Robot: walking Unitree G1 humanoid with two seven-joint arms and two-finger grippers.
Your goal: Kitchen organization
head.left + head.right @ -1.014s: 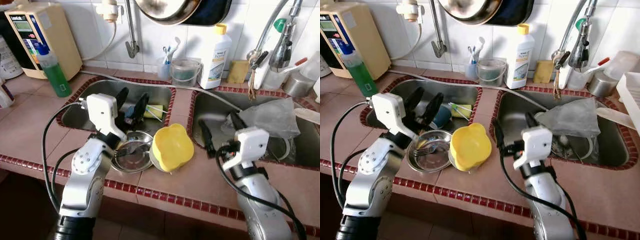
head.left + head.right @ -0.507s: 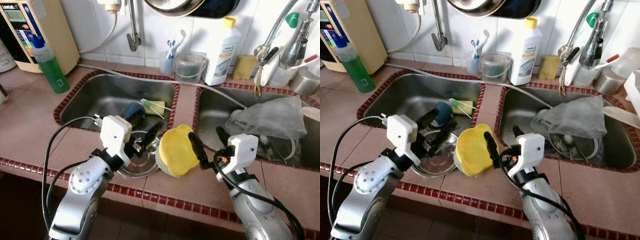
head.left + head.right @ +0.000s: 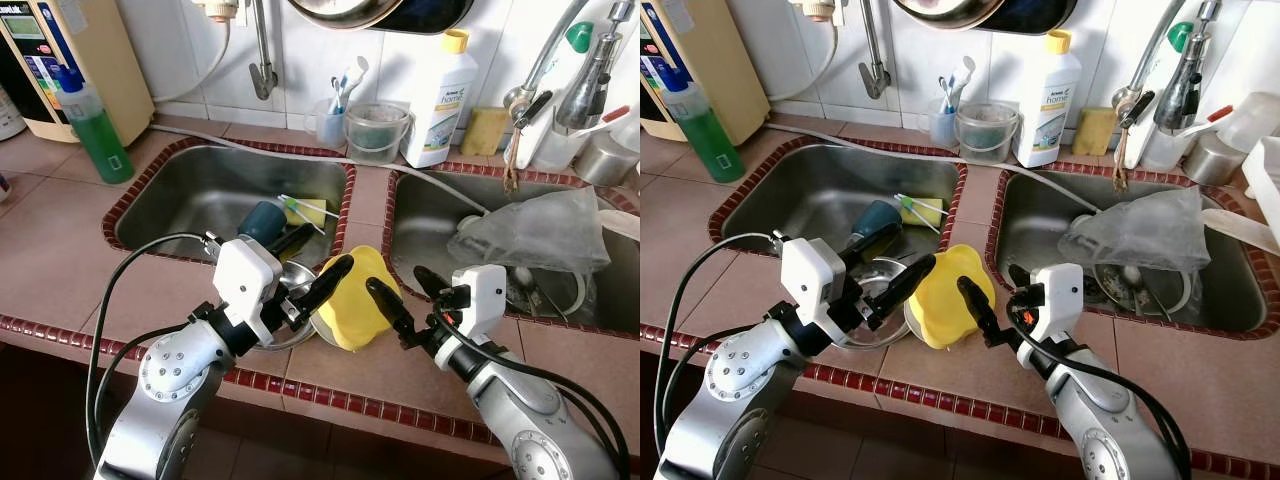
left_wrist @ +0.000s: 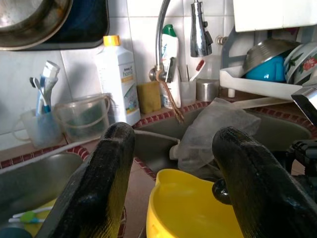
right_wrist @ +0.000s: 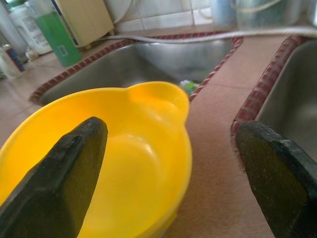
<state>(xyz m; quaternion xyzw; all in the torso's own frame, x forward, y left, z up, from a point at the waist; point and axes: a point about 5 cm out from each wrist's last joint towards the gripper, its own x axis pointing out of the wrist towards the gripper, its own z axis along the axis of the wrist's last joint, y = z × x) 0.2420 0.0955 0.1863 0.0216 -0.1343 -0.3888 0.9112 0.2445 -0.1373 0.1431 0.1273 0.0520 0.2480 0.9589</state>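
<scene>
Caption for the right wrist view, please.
Open right gripper facing the tilted yellow bowl on the tiled counter between two sinks.

Both grippers are closing in on the yellow bowl [image 3: 942,296] sitting tilted on the tile strip between the two sinks: left gripper [image 3: 897,268] is spreading its fingers open over a steel dish [image 3: 875,300], right gripper [image 3: 992,292] is also gaping right at the bowl's edge. A crumpled plastic bag [image 3: 1140,232] is lying in the right sink [image 3: 1230,320].

The white bottle [image 4: 119,79] with a yellow cap, at the upper middle of the frame by the tiled wall, has "home" on its label
</scene>
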